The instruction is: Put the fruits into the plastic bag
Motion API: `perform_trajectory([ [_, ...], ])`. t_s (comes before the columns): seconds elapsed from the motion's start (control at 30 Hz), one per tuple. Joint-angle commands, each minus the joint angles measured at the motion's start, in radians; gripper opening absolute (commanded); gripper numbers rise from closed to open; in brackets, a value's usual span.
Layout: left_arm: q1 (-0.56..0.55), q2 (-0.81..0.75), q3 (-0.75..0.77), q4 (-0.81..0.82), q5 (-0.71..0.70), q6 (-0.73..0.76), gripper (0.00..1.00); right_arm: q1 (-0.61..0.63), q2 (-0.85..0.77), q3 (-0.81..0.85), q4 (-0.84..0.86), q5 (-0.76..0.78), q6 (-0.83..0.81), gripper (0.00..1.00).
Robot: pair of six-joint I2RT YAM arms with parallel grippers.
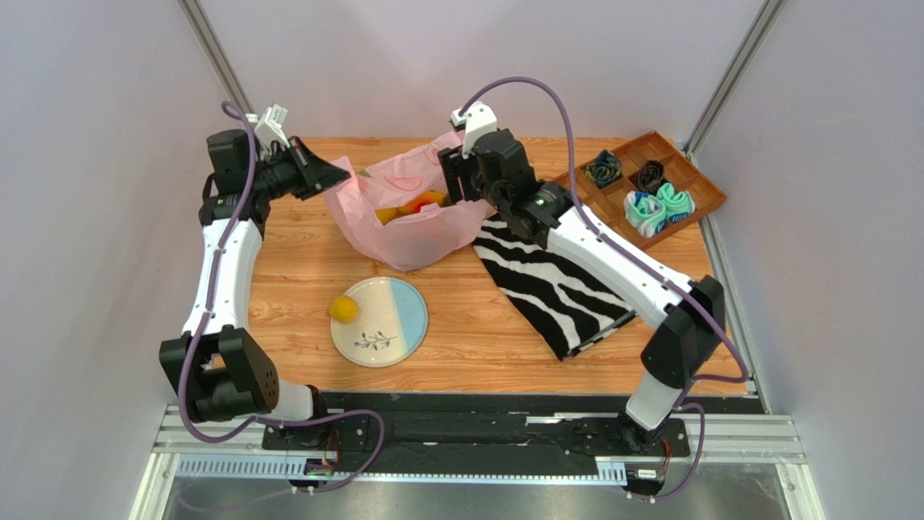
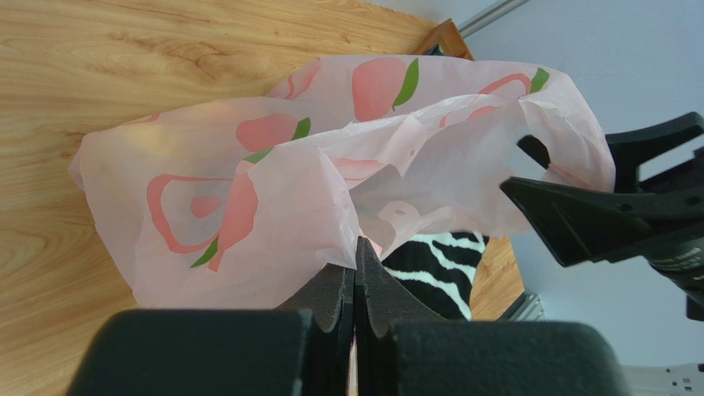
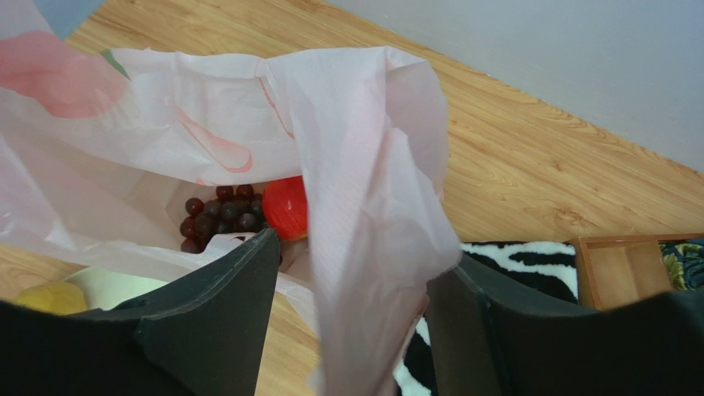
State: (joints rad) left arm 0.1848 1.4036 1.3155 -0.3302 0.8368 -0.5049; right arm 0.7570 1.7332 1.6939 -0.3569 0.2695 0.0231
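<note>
So the bag (image 1: 407, 233) gaped open up top, left gripper (image 1: 329, 176) and right gripper (image 1: 453, 184) crowding its rims; lemon (image 1: 344, 310) on plate (image 1: 396, 314) sat unblocked.

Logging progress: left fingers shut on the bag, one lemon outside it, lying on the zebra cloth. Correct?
No. The lemon lies on the plate, not on the zebra cloth; the top external view shows it. The rest holds: left fingers shut on the plastic bag, lemon outside it.
</note>
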Motion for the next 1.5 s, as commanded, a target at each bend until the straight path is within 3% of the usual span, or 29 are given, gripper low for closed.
perform_trajectory([
  [0.0, 0.002, -0.052, -0.005, 0.023, -0.001, 0.029, 0.0, 0.045, -0.196, -0.072, 0.096, 0.011, 0.025, 0.7],
  [0.13, 0.002, -0.061, -0.007, 0.019, -0.01, 0.039, 0.0, 0.163, -0.305, -0.184, 0.194, 0.053, 0.02, 0.79],
  [0.3, 0.002, -0.064, -0.007, 0.007, -0.025, 0.049, 0.0, 0.234, -0.278, -0.28, 0.266, -0.145, 0.217, 0.8],
  [0.53, -0.004, -0.064, -0.007, 0.002, -0.036, 0.054, 0.0, 0.358, 0.011, -0.16, 0.248, -0.294, 0.294, 0.8],
  [0.83, -0.011, -0.066, -0.015, 0.01, -0.033, 0.048, 0.0, 0.374, 0.305, -0.016, 0.256, -0.429, 0.305, 0.8],
  [1.47, -0.027, -0.074, -0.015, 0.014, -0.027, 0.045, 0.0, 0.377, 0.583, 0.188, 0.246, -0.306, 0.167, 0.8],
])
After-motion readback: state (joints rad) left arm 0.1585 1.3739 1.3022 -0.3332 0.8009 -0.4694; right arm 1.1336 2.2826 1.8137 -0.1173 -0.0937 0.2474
